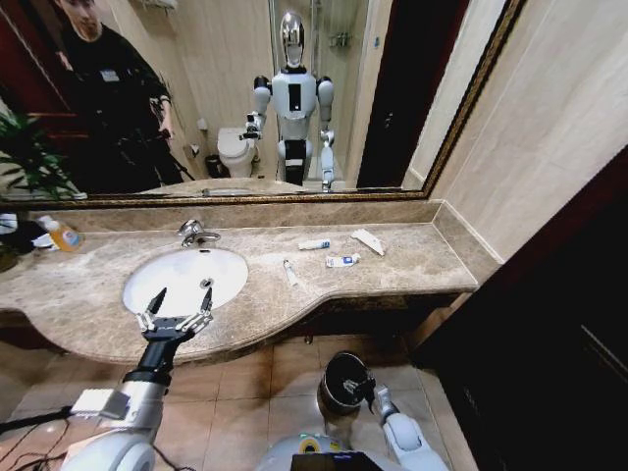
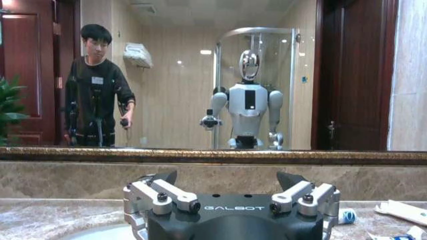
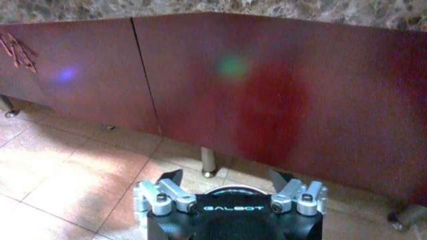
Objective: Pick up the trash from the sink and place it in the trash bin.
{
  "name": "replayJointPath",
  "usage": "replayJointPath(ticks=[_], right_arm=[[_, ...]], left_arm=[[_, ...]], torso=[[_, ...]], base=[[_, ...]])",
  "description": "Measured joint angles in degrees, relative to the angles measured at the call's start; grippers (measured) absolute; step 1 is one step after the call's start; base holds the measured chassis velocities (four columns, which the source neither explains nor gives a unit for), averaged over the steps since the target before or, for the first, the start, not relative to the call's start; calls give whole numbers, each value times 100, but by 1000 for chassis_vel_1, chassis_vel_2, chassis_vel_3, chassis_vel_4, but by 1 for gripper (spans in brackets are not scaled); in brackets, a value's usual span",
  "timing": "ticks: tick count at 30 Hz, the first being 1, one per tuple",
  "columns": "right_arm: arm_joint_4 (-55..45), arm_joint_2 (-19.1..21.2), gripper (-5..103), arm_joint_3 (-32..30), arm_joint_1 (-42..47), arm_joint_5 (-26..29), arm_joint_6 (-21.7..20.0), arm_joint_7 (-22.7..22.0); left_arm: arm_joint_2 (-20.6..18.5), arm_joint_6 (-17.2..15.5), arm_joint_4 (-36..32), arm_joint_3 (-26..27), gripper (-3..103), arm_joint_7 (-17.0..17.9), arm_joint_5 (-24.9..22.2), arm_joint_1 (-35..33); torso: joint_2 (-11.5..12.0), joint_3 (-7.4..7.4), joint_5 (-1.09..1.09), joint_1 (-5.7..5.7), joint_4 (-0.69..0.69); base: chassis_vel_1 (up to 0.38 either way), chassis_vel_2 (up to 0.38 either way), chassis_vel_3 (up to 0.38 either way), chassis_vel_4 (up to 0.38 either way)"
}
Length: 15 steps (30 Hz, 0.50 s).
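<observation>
- Left gripper (image 1: 181, 299): poised above the near rim of the sink (image 1: 147, 270), fingers spread wide and holding nothing; in the left wrist view the same gripper (image 2: 227, 181) faces the mirror, its lower body cut off by the frame edge.
- Right gripper (image 1: 364, 385): low, near the floor, at the rim of the trash bin (image 1: 339, 383); from the head view the fingers are hard to make out, but the right wrist view shows the gripper (image 3: 227, 180) with its jaws apart, and a curved rim, probably the bin's, just beyond them.
- Trash: all of it lies on the marble countertop (image 1: 412, 265) to the right of the basin, not in it. A small white tube (image 1: 290, 273) lies nearest the sink; a white-and-blue packet (image 1: 342, 260) sits further right; a second tube (image 1: 314, 244) and a flat white wrapper (image 1: 368, 241) lie closer to the wall. Printing on these items is too small to read.
- Chrome faucet (image 1: 193, 233): behind the basin, against the backsplash.
- Clear bottle with orange liquid (image 1: 61, 235): at the far left of the counter, partly overlapped by neighbouring items.
- Surroundings: framed mirror (image 1: 196, 98) above the counter; dark red cabinet front (image 3: 267, 90) beneath it; beige tiled floor (image 1: 255, 412).
</observation>
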<state>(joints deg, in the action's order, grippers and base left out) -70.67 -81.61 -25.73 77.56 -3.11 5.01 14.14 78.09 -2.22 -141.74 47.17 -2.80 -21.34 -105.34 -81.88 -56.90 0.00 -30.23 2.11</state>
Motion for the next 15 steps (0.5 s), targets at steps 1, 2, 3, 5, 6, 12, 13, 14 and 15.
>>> replayJointPath(ticks=[1, 2, 3, 5, 6, 12, 13, 14, 15], right_arm=[[-33, 6, 93, 1, 11, 7, -14, 14], [-83, 16, 97, 1, 33, 21, -35, 24], [-83, 16, 97, 1, 33, 21, -35, 24], [-197, 71, 99, 4, 105, 55, -62, 26], [-231, 95, 99, 5, 129, 60, -62, 25], [-824, 321, 100, -22, 413, 249, 28, -84], [-970, 365, 100, -27, 461, 243, 109, -169], [-1160, 432, 100, -37, 522, 218, 165, -248], [-1269, 470, 100, -43, 551, 210, 175, -270]], left_arm=[[0, 0, 0, 0, 100, 0, 0, 0], [0, 0, 0, 0, 100, 0, 0, 0], [0, 0, 0, 0, 100, 0, 0, 0], [0, 0, 0, 0, 100, 0, 0, 0], [0, 0, 0, 0, 100, 0, 0, 0], [0, 0, 0, 0, 100, 0, 0, 0], [0, 0, 0, 0, 100, 0, 0, 0], [0, 0, 0, 0, 100, 0, 0, 0], [0, 0, 0, 0, 100, 0, 0, 0]], torso=[[0, 0, 0, 0, 0], [0, 0, 1, 0, 0], [0, 0, 1, 0, 0], [0, 0, 1, 0, 0], [0, 0, 1, 0, 0], [0, 0, 1, 0, -1], [0, 0, 0, 0, 0], [0, 0, 1, 0, 0], [0, 0, 1, 0, -1]], base=[[0, 0, 0, 0], [0, 0, 0, 0], [0, 0, 0, 0], [0, 0, 0, 0], [0, 0, 0, 0], [0, 0, 0, 0], [0, 0, 0, 0], [0, 0, 0, 0], [0, 0, 0, 0]])
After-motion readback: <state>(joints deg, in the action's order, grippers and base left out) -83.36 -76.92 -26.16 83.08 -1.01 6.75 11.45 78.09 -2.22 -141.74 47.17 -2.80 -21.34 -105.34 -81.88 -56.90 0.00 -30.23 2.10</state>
